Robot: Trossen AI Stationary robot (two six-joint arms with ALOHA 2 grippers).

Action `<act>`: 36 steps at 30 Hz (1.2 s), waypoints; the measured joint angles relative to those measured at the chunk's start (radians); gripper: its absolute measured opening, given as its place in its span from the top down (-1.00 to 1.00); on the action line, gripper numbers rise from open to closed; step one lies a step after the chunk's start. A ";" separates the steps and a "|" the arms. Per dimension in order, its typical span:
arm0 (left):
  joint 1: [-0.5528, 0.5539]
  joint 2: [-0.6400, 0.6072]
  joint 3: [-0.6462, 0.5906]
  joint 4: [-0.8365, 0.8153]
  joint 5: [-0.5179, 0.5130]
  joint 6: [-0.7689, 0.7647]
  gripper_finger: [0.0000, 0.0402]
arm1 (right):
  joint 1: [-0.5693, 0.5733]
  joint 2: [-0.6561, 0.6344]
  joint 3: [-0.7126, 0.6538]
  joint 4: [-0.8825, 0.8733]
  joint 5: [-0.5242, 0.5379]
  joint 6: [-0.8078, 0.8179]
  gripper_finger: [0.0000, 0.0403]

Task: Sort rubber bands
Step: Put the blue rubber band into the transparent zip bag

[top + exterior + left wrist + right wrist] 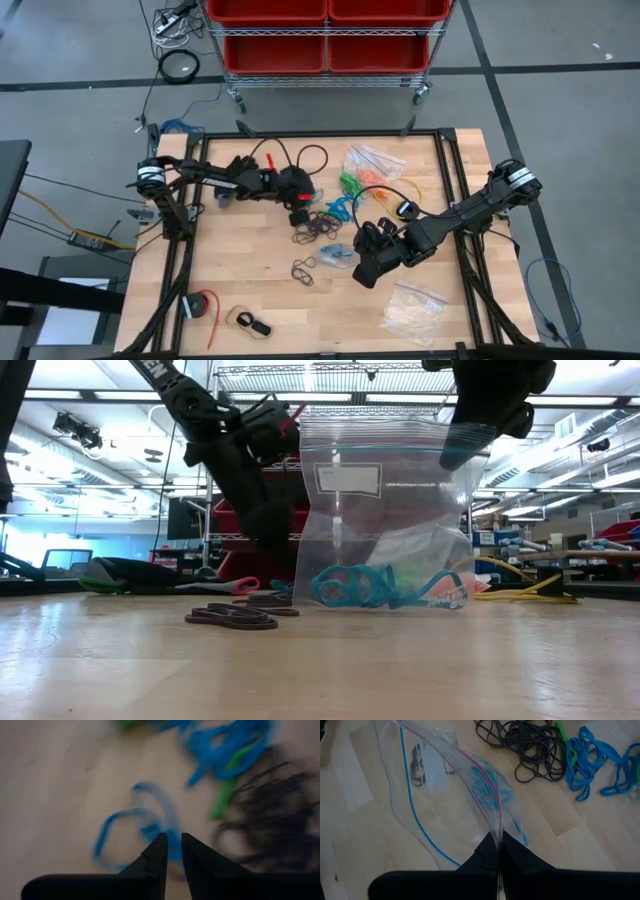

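Loose rubber bands lie mid-table: a black heap [318, 226], blue ones [341, 208], green [350, 184] and orange [374, 177], plus a few black ones [303, 268] nearer the front. My left gripper [303, 212] hovers over the heap, nearly shut above a blue band [125, 822]. My right gripper [356, 266] is shut on a clear zip bag [390, 510]. The bag stands upright with blue bands [360, 586] in its bottom. My left gripper is above the blue band with its fingertips a little apart, slanting down from the table's left. The loop lies slack on the table below the fingers. My right gripper pinches the bag's zip edge [492, 822] between its two fingers, slanting down from the right. The bag hangs upright below the fingers, its bottom [400, 605] on the table.
A clear bag of whitish pieces [414, 306] lies near the front right, and other clear bags [376, 158] lie at the far side. A yellow cable [398, 186] curls by the right arm. Small items [205, 304] sit front left. A red-bin cart [325, 35] stands beyond the table.
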 joint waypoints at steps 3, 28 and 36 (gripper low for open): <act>0.004 -0.014 0.000 0.020 0.062 0.002 0.71 | 0.000 0.000 0.000 0.000 0.000 0.000 1.00; 0.032 0.096 0.000 0.168 0.095 0.006 0.39 | -0.019 0.000 0.000 0.040 -0.002 -0.053 1.00; 0.033 0.153 0.002 0.198 0.026 0.022 0.20 | -0.019 0.000 0.000 0.045 -0.002 -0.053 1.00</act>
